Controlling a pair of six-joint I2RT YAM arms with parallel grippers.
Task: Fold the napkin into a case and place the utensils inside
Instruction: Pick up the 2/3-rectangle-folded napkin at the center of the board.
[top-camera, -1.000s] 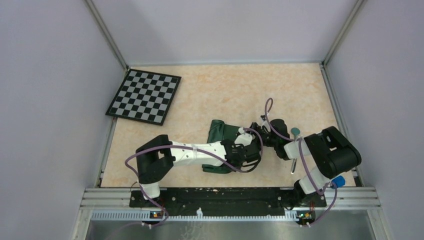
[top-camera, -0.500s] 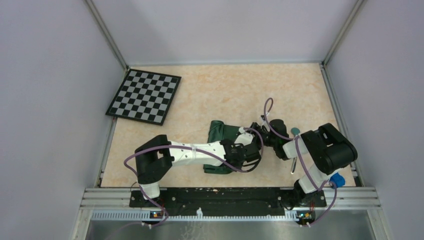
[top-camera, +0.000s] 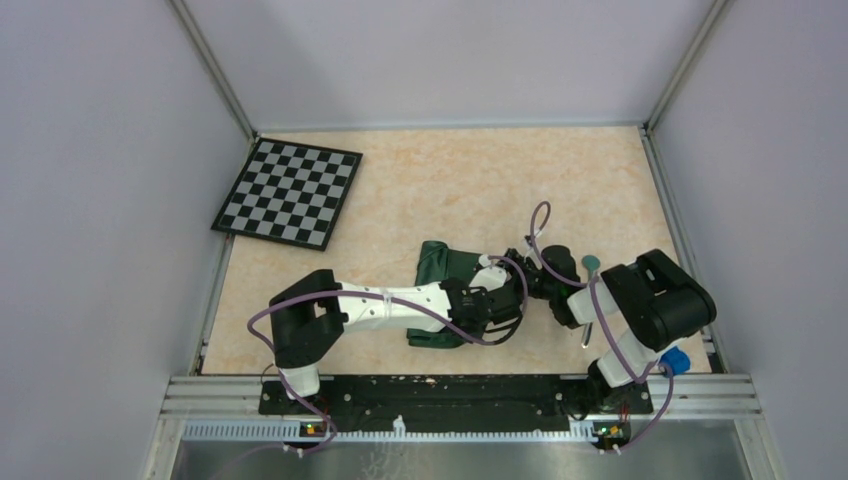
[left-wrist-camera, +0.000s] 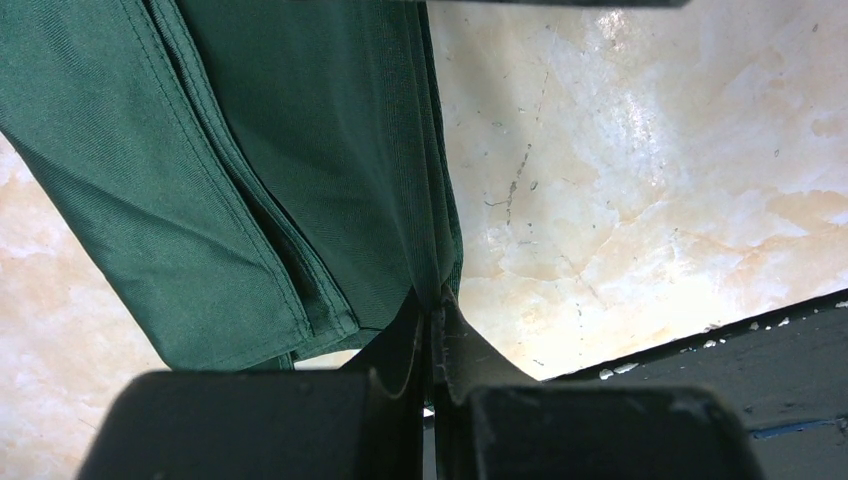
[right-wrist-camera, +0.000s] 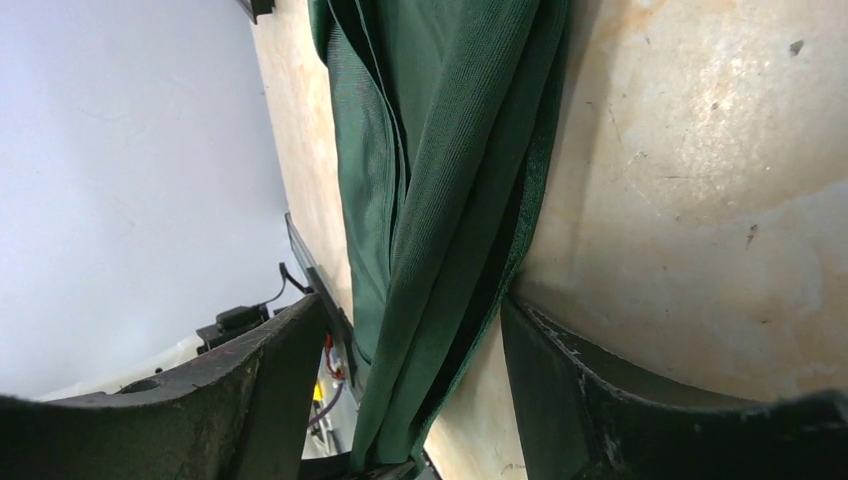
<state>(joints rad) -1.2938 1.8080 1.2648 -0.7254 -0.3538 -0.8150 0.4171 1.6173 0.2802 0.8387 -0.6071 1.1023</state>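
The right gripper (right-wrist-camera: 408, 330) has stayed in place, fingers spread astride the folded napkin (left-wrist-camera: 250, 150); the left gripper (left-wrist-camera: 430, 335) pinches its edge.

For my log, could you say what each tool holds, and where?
Left tool pinches the napkin by its edge; right tool, open astride it, holds nothing.

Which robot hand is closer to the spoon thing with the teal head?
Right. The right gripper is at the edge of the napkin, just beside the teal-headed utensil; the left gripper pinches the napkin farther from it.
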